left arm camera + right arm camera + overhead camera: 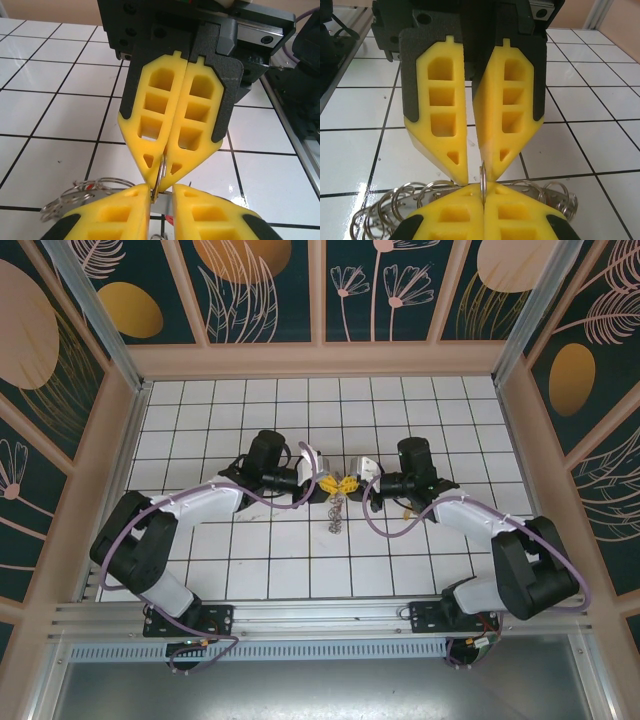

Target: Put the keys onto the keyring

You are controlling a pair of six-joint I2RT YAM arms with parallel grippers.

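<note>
**Though grip's set, threading pends**

As my R gripper [483, 187] clamps a keyring [395, 207] loop edge-on, L gripper [474, 174] gapes slightly around it; rest of bunch hangs below. Can't tell if keys are threaded, so prob. all left.

Arms [150, 540]: black joints, white shells, purple cables [385, 532] attached.
Fingers [112, 215]: yellow, pocketed, backed in black.

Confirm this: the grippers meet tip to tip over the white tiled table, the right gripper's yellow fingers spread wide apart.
Not spread: the left wrist view shows the right gripper's yellow fingers pressed together on a thin silver metal ring. The rest holds.
</note>
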